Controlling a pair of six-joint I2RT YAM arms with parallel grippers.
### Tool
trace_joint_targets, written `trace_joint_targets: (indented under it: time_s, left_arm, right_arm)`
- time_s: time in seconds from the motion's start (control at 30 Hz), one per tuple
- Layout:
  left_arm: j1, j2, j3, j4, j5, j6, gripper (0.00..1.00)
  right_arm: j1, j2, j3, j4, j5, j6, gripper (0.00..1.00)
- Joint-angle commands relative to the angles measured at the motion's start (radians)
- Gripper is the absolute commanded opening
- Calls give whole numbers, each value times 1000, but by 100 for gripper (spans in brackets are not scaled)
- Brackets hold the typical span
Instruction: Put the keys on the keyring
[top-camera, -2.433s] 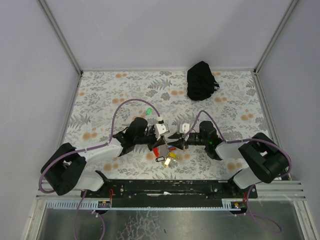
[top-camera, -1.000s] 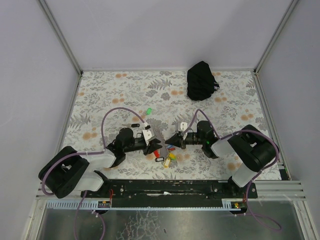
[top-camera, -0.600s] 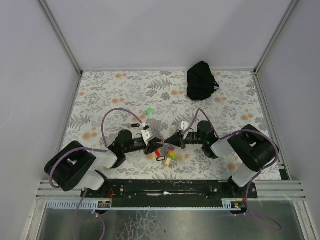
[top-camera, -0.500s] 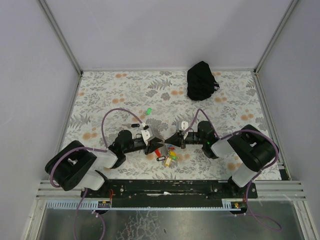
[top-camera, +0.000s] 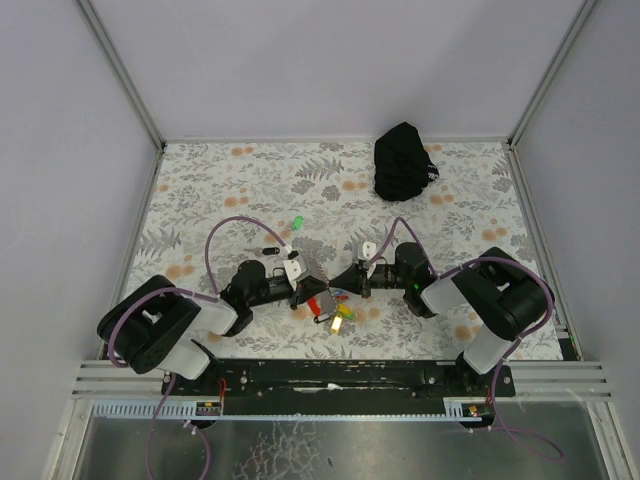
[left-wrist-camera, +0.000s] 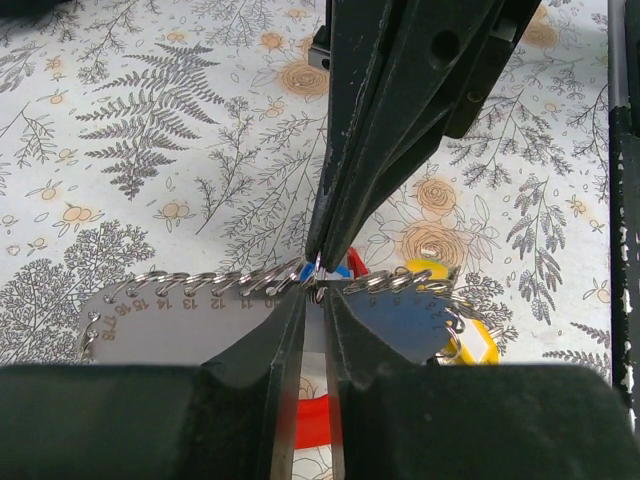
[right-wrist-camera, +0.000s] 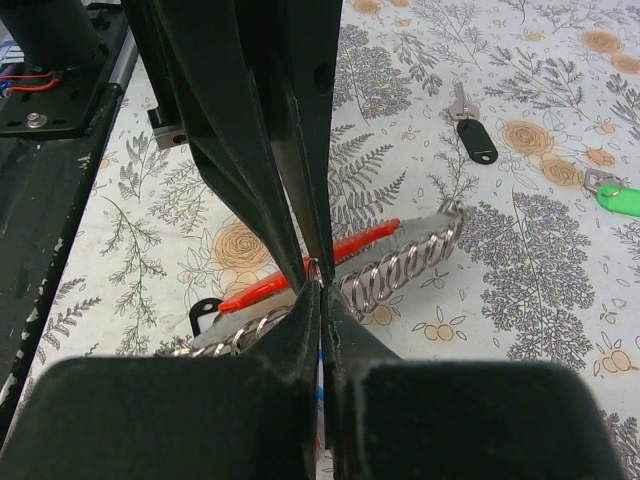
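The keyring (top-camera: 335, 308) lies between my two grippers: red strap (right-wrist-camera: 330, 255), silvery rings (right-wrist-camera: 400, 268) along a grey numbered plate (left-wrist-camera: 180, 320), yellow tags (left-wrist-camera: 472, 340). My left gripper (left-wrist-camera: 314, 292) is pinched on a small silvery ring of the bunch. My right gripper (right-wrist-camera: 319, 287) meets it tip to tip, shut, with the blue key's tag (left-wrist-camera: 343, 268) showing at its tips. In the top view the left gripper (top-camera: 308, 293) and the right gripper (top-camera: 347, 287) nearly touch. The green key (top-camera: 297, 222) lies loose farther back; it also shows in the right wrist view (right-wrist-camera: 622, 198).
A small black oblong key piece (top-camera: 270, 251) lies behind the left arm, also in the right wrist view (right-wrist-camera: 472, 135). A black bag (top-camera: 403, 160) sits at the back right. The patterned mat (top-camera: 200, 190) ends at metal rails on all sides.
Since 2.4 s ago the right gripper has shut and the left arm has folded back. Over the last second they hold almost still, tip to tip.
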Motion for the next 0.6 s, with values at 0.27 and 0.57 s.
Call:
trace_joint_targets:
  time_s: [0.27,0.57]
  left_arm:
    - [4,33,11,121,9,-28,11]
    - [4,47,9,164,30,-49,7]
  right_arm:
    - [-8,2,8,118,-47,28,0]
    - [-8,21,21,119,-73,44,0]
